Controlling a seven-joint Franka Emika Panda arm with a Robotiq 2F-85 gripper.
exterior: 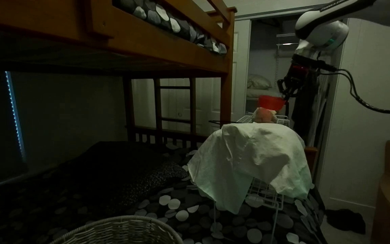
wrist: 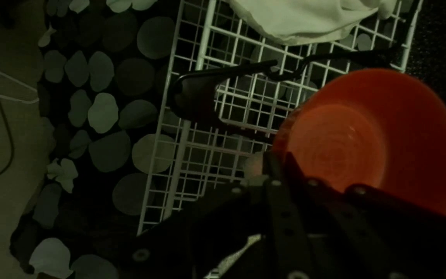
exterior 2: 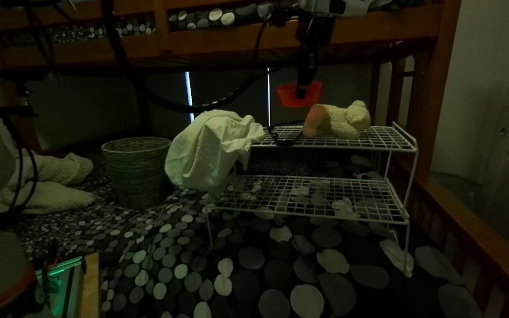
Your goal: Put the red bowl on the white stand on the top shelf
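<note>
The bench (exterior 2: 276, 265), a bed under dark dotted bedding, carries the white stand (exterior 2: 307, 194); such soft footing could let the stand rock if it is pressed from above. A white cloth (exterior 2: 210, 150) drapes over the end of the stand and hangs down its side, so an arm straying that way might drag it off. In the wrist view a black hanger-like loop (wrist: 366, 56) crosses the mesh of the top shelf (exterior 2: 387, 137), where a pale plush toy (exterior 2: 345, 119) also lies. The red bowl (exterior 2: 287, 95) hangs above that shelf, not yet set down, with the jaws clamped on the side of its rim. Whether it touches the toy cannot be told. Lowered straight down, it may land on the toy or the loop and tip. Held at its edge alone, it could swivel on contact; released too high, it might bounce off the wire.
</note>
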